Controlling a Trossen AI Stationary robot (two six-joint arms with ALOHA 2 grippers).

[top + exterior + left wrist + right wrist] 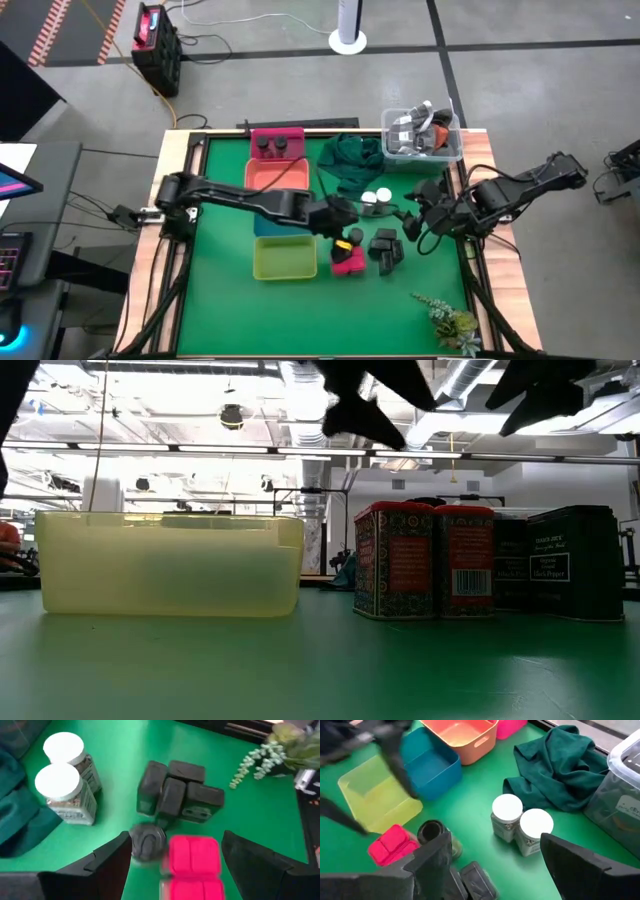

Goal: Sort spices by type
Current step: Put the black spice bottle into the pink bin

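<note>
My left gripper [342, 222] hovers open above two pink-red packets [192, 865] and a dark round jar [147, 841] beside them; both stand on the green mat between its fingers in the left wrist view. Several dark grey boxes [177, 795] stand just beyond, and two white-capped jars [62, 780] farther off. My right gripper [415, 215] is open too, held above the mat between the white-capped jars [520, 822] and the grey boxes [385, 248]. Two more dark jars [277, 143] sit in the pink tray.
Pink [295, 135], orange [277, 175], blue [427, 765] and yellow [285, 257] trays stand in a column left of the spices. A dark green cloth [350, 160] and a clear bin [422, 135] lie at the far edge. A plant sprig [450, 320] lies near the front right corner.
</note>
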